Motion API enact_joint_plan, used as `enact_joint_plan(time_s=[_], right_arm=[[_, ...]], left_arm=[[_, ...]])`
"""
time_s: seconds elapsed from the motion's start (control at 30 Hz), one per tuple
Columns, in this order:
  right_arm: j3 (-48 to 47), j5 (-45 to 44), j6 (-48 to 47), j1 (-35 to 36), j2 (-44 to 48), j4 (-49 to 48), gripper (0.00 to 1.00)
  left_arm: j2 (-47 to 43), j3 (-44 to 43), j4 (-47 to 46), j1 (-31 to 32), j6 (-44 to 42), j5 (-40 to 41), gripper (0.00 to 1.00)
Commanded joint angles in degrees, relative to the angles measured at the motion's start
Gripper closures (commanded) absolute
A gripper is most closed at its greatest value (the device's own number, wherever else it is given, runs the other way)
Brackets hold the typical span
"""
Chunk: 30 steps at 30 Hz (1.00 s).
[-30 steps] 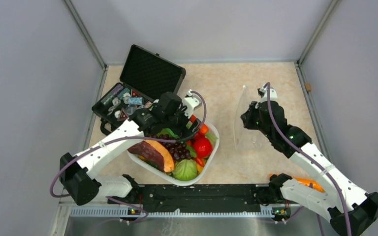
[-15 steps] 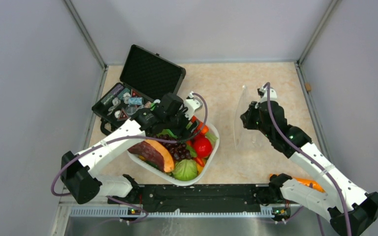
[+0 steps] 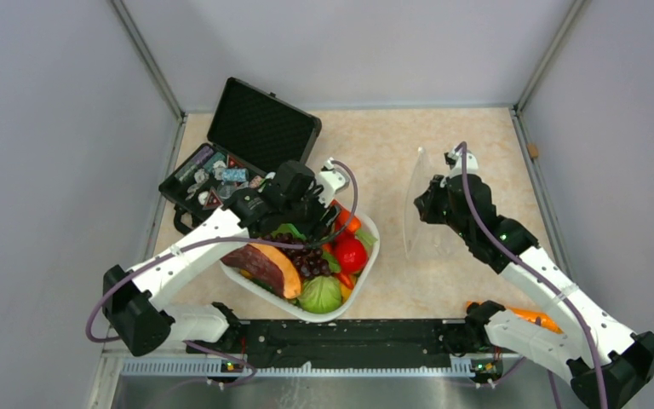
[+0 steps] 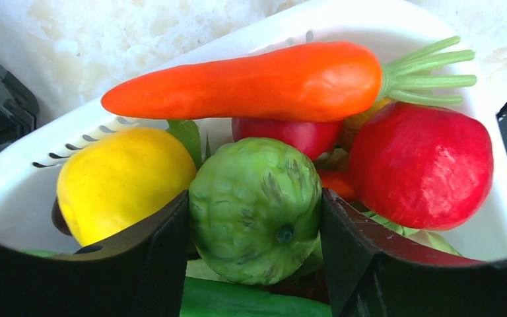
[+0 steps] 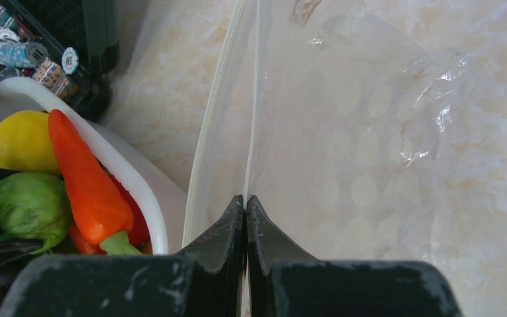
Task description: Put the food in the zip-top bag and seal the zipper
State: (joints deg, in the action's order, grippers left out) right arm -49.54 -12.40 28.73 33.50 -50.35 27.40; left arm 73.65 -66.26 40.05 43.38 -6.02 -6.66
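Food (image 3: 351,254) lies heaped in the white basket (image 4: 13,198), and none of it is in the zip-top bag (image 5: 370,132) yet. The left gripper (image 4: 255,198) reaches down into the basket, its jaws on both sides of a round green piece (image 4: 257,224). They look as if they touch it, though how hard they squeeze is not plain. The right gripper (image 5: 245,205) has its jaws pinched tight on the bag's mouth edge. It holds the bag up on its side, to the right of the basket with bare tabletop (image 3: 383,153) between.

The toy food is likely hard, light and shiny, so it could slip. The green piece is best held across its fat middle. The bag is thin and floppy. The zipper (image 5: 213,119) is its firmest part, so that is the place to hold.

Both wrist views show the jaws round the green piece, with a lemon (image 4: 122,178) and a carrot (image 4: 251,82) beside it. From above the arm hides that, but the bag is seen standing up beside the basket.
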Motion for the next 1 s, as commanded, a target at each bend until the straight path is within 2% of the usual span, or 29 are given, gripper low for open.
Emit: enact_joint_plan(time_s=[0.0,0.1,0.23,0.47,0.63,0.77,0.97], right_arm=[[-1.8,0.4,0.7,0.4,0.1,-2.7,1.00],[-1.3,0.5,0.9,0.5,0.5,-3.1,1.00],[-0.9,0.8,0.9,0.4,0.7,-3.3,1.00],[-0.6,1.4,1.3,0.4,1.0,-3.6,1.00],[-0.4,2.2,2.6,0.4,0.9,-4.4,1.00],[-0.1,2.7,3.1,0.4,1.0,-4.9,1.00],[0.5,2.7,4.1,0.4,1.2,-5.8,1.00]], left_arm=[[-4.5,-1.4,-4.7,-0.1,0.0,-1.0,0.84],[-6.2,-1.2,-6.5,-0.1,-0.1,0.5,0.84],[-8.9,0.3,-11.4,-0.1,2.2,-2.4,0.82],[-11.4,5.9,-30.9,-0.1,15.3,-12.3,0.79],[-6.8,7.6,-49.2,0.0,26.5,-20.9,0.78],[-1.1,5.5,-58.2,0.4,32.6,-29.8,0.78],[4.8,6.0,-69.8,1.6,39.6,-33.8,0.77]])
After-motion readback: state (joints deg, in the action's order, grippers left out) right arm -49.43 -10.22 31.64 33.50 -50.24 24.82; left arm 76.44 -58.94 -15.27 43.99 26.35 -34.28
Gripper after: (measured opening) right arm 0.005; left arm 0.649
